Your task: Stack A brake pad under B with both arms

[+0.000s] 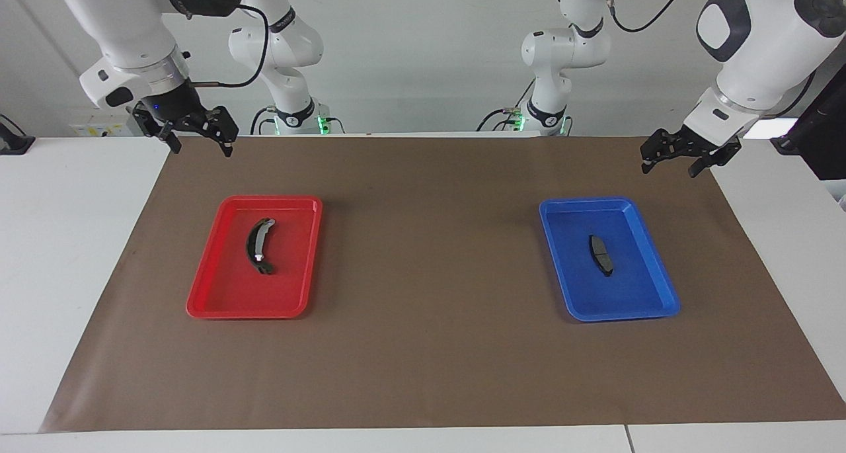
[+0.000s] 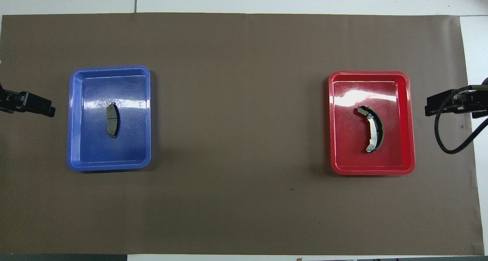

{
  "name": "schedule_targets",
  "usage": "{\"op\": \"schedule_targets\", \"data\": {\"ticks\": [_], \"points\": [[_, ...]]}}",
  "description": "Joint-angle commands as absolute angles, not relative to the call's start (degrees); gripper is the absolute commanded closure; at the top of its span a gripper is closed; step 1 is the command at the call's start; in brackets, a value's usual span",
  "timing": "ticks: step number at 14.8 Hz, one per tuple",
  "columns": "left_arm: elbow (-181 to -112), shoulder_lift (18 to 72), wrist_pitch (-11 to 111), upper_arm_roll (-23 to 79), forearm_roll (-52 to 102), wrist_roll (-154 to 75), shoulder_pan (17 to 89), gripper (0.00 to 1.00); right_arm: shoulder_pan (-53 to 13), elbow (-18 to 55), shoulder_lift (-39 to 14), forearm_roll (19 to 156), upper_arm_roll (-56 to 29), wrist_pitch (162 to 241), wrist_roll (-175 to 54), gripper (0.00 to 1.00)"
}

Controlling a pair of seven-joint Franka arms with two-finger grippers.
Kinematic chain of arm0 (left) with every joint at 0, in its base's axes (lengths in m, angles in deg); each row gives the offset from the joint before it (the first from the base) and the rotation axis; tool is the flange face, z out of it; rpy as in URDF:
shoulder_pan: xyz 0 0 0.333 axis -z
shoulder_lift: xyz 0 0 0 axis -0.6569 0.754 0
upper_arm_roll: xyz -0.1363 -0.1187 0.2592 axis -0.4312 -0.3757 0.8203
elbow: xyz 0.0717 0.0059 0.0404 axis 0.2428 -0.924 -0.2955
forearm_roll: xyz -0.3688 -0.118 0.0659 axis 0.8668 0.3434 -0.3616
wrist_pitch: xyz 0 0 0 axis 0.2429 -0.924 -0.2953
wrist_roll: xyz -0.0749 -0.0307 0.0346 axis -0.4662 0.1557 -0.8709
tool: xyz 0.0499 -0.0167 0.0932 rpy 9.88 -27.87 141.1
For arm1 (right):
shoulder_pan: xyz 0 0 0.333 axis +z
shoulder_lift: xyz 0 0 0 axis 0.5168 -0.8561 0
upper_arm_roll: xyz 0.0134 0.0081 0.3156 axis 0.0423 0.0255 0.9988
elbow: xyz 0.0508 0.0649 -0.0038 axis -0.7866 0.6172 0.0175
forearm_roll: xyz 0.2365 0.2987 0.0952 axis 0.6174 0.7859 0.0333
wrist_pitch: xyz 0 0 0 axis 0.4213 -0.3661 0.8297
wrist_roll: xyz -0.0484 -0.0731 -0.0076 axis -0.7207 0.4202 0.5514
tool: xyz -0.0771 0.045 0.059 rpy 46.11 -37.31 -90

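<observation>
Both pairs of fingers stand spread wide with nothing between them: the right gripper [image 1: 200, 142] hangs in the air over the middle of the brown paper sheet's edge at the right arm's end of the table, and the left gripper [image 1: 681, 161] hangs over the middle of the sheet's edge at the left arm's end. The sheet covers most of the white table [image 1: 59, 241]. On it lie two trays, well apart. The red tray [image 1: 218, 301], toward the right arm's end, holds B [image 1: 259, 246], the long crescent, lying flat near its middle. The blue tray [image 1: 651, 301], toward the left arm's end, holds the A brake pad [image 1: 601, 254], flat near its middle.
</observation>
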State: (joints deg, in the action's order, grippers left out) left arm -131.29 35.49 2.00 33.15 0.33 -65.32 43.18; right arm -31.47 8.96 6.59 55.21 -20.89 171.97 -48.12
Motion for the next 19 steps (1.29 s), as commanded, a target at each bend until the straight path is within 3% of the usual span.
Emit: {"op": "schedule_targets", "data": {"ticks": [1, 4, 7, 12, 15, 19], "points": [[-132.99, 33.92, 1.79, 33.57, 0.46, -64.65, 43.61, 0.00, -31.74, 9.03, 6.52, 55.98, -20.87, 171.83, -47.21, 0.00], [-134.13, 33.57, 3.88, 33.48, 0.46, -64.83, 43.78, 0.00, -31.74, 9.03, 6.43, 55.98, -20.87, 171.75, -47.21, 0.00], [-143.42, 30.32, 13.79, 33.48, 0.46, -64.83, 43.87, 0.00, -31.74, 9.03, 6.52, 55.98, -20.87, 171.75, -47.30, 0.00], [-154.33, 31.19, 27.95, 33.40, 0.46, -64.83, 43.87, 0.00, -31.82, 9.99, 6.61, 56.07, -20.87, 172.88, -47.38, 0.00], [-159.70, 31.98, 34.38, 33.40, 0.46, -64.65, 43.87, 0.00, -31.65, 21.48, 11.26, 57.81, -20.87, 183.84, -47.74, 0.00], [-162.69, 36.54, 41.22, 33.39, 0.54, -64.48, 45.10, 0.01, -31.74, 30.47, 9.00, 58.35, -20.87, 194.48, -52.12, 0.00]]}}
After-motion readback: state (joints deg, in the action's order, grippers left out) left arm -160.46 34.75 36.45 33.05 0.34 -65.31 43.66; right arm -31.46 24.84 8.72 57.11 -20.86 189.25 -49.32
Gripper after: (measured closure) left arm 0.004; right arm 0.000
